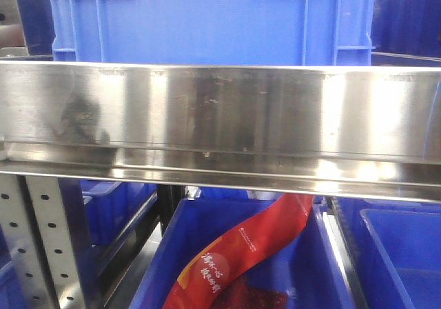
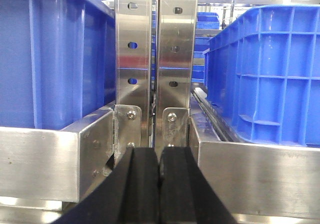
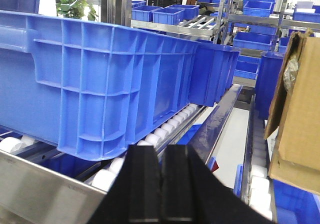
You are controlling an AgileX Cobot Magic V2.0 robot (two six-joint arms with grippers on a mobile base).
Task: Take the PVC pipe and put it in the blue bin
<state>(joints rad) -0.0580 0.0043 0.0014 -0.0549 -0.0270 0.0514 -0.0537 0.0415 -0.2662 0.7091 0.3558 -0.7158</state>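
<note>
Left end effector (image 2: pixel 160 184): clenched, pads pressed together, nothing between them. It's parked just short of a pair of steel uprights (image 2: pixel 152 59), aimed at the gap between them. Right end effector (image 3: pixel 162 184): same, clenched and empty, hanging over the roller lane (image 3: pixel 165 129).

No PVC pipe in any view. So I can't give its bearing from either end effector, its long axis, or which arm is nearer. That's the relation the next move depends on, and it's missing.

Near to far, left wrist: steel rail (image 2: pixel 45 159) under me, a blue bin (image 2: pixel 50 54) on the left and another blue crate (image 2: pixel 270 74) on the right, both sitting on the rack, more small bins far back.

Right wrist: big blue tote (image 3: pixel 100 79) on the rollers just ahead-left, a second tote (image 3: pixel 212 74) touching behind it, cardboard box (image 3: pixel 297 119) at right, shelving with small bins beyond.

Front camera: steel beam (image 1: pixel 220 116) fills the middle, blue container (image 1: pixel 207 19) on top of it, lower bin (image 1: pixel 324 254) under it holding a red pouch (image 1: pixel 248 254), not a pipe.

My read: task not started. Blue bins everywhere, target one unclear. Need to find the pipe first, probably back off or re-aim, then open up before any approach.
</note>
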